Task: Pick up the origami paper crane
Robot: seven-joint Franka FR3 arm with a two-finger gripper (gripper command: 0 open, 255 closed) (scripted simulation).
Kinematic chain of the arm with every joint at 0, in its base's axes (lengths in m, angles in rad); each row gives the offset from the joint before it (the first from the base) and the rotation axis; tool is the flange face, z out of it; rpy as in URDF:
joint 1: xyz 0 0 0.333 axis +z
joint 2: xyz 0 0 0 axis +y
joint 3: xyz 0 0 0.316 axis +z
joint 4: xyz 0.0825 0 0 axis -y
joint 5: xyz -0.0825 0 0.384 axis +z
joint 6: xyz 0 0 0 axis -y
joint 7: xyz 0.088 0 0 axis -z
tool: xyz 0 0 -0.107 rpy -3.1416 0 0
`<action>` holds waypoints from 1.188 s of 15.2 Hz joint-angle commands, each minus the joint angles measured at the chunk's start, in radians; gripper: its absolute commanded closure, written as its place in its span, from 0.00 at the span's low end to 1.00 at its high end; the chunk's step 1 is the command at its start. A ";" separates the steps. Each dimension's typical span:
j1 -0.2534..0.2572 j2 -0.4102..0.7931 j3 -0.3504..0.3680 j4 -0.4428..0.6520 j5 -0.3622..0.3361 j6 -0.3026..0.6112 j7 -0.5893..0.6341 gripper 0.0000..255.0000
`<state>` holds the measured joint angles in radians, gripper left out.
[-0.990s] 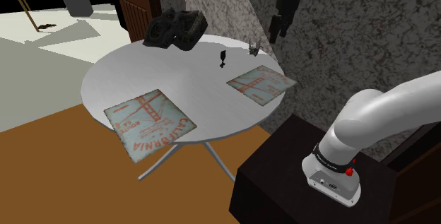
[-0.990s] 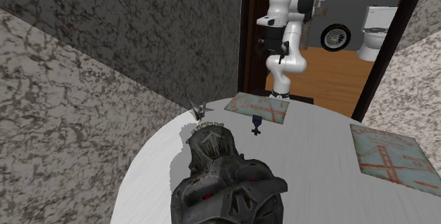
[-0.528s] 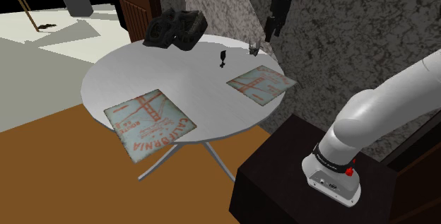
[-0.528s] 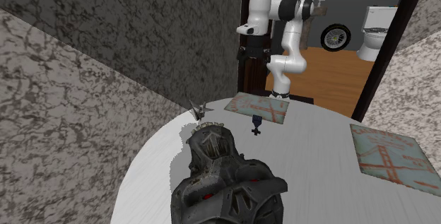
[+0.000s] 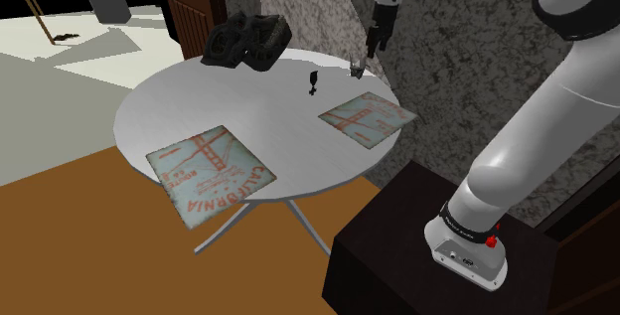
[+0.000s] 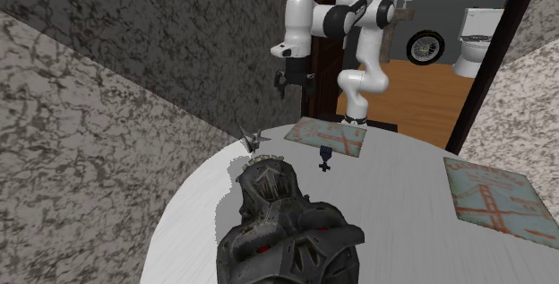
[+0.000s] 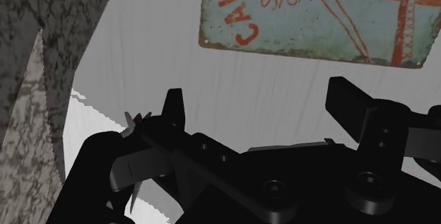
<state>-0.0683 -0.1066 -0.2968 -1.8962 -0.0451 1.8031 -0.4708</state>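
Gripper (image 5: 376,39) is held in the air above the round table's (image 5: 199,104) edge by the speckled wall. Fingers (image 7: 174,108) are spread apart, with nothing clasped. The paper crane (image 5: 356,65) is set on the table near that edge, under the gripper and apart from it, near a printed mat (image 5: 367,117). In the wrist view, the crane's tips (image 7: 133,122) are glimpsed beside one finger.
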 commanded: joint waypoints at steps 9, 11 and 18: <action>-0.098 0.425 -0.058 0.416 0.140 -0.040 -0.184 0.00; -0.117 0.477 -0.057 0.477 0.156 -0.054 -0.200 0.00; -0.113 0.483 -0.053 0.384 0.160 0.045 -0.203 0.00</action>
<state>-0.1813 0.3758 -0.3504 -1.4986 0.1140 1.8330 -0.6725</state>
